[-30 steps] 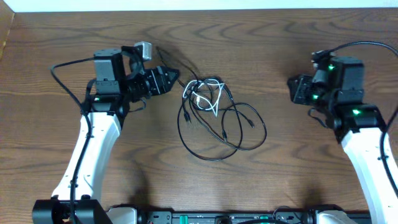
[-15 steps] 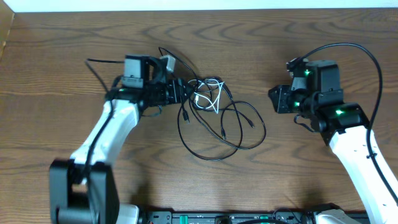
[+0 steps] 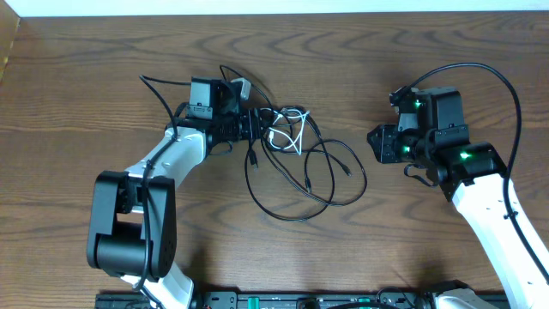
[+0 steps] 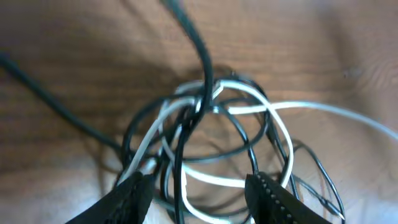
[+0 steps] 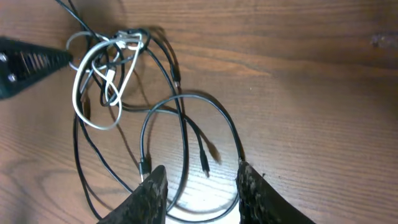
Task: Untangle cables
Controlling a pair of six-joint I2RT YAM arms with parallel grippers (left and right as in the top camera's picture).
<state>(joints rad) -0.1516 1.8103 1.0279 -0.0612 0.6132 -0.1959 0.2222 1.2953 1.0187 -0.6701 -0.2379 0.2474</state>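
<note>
The cables lie mid-table as a tight knot of black cords and one white cord, with loose black loops spreading to the right and toward the front. My left gripper is at the knot's left side. In the left wrist view the left gripper is open, and strands of the knot run between its fingers. My right gripper hangs open just right of the loops. In the right wrist view the right gripper is over a black loop, gripping nothing.
The wooden table has a pale back edge. A thick black supply cable arcs over the right arm. Another supply cable trails behind the left arm. The left gripper's finger shows at the top left of the right wrist view.
My left arm has swung right and brought its gripper onto the knot, jaws narrowing slightly. My right arm has moved left toward the loops. The cables have not visibly shifted.
</note>
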